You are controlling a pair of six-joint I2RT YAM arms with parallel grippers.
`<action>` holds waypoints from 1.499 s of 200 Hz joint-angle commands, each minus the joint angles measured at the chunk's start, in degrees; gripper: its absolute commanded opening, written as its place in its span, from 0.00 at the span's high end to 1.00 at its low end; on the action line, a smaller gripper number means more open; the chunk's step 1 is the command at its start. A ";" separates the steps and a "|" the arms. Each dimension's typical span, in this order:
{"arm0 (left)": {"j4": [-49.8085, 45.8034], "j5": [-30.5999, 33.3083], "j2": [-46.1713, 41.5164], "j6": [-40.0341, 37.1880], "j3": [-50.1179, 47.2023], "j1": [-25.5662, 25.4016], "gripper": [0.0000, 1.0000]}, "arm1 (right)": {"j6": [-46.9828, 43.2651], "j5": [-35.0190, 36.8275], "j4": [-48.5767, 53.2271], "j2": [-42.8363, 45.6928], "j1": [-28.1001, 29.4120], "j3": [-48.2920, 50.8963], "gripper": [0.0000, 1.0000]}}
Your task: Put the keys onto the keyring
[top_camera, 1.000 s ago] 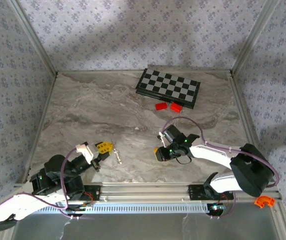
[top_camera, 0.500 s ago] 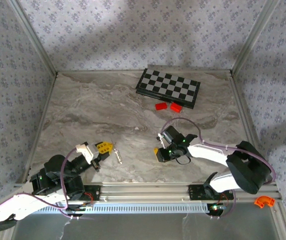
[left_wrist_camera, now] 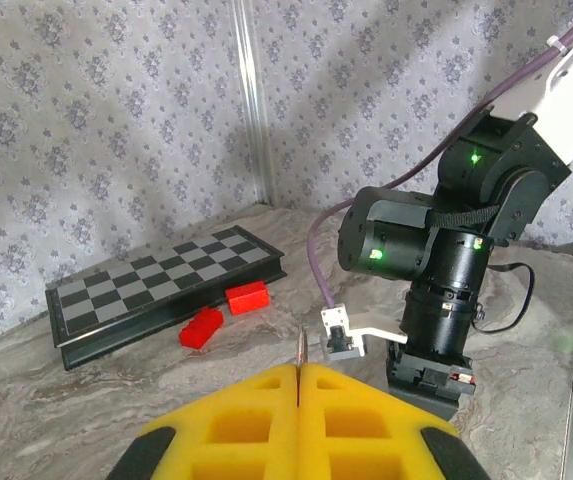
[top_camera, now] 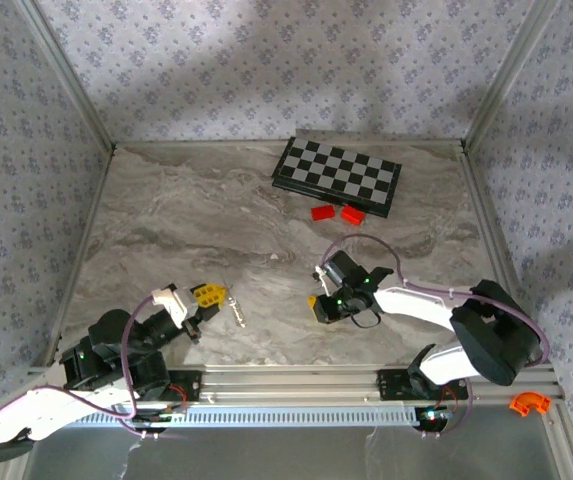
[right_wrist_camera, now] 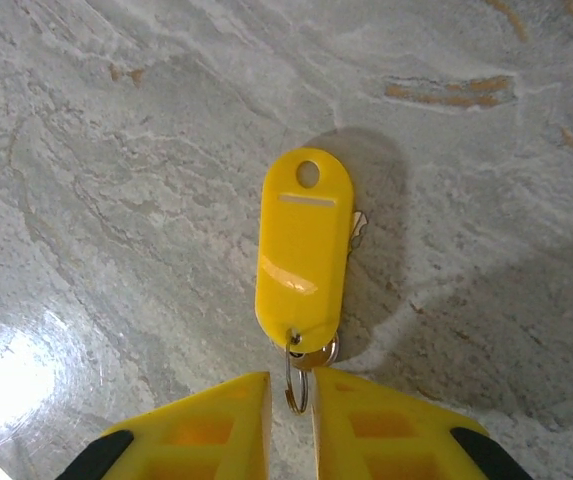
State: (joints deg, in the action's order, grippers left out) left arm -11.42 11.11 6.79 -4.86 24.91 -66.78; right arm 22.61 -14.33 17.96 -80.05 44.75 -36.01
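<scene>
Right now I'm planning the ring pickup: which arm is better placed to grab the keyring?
Right. The right gripper straddles the keyring at the end of the yellow tag, jaws narrowly apart. The left gripper is shut on a key, off to the side.

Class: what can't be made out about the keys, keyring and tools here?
- Key in the left tool: left wrist view, edge-on, mostly hidden between the pads.
- Second key: right wrist view, mostly covered by the yellow tag.
- Keyring: right wrist view, whether the right tool grips it, gap too fine.
</scene>
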 commanded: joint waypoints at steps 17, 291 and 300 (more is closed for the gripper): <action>2.19 -0.91 -1.07 0.29 0.96 -0.41 1.00 | -1.34 1.13 0.41 -0.86 0.69 -1.87 0.83; -0.09 -18.77 18.34 0.21 10.71 -0.43 1.00 | -21.04 -1.08 7.26 28.02 14.37 -15.09 1.00; 0.04 -19.96 19.05 -0.55 11.15 -0.43 1.00 | -22.01 -2.31 8.27 28.48 15.19 -16.26 1.00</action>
State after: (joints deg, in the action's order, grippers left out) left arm -12.34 -2.63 24.38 -3.60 33.04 -66.78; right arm 5.54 -12.36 22.68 -53.32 58.06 -48.49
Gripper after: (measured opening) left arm 0.045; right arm 0.051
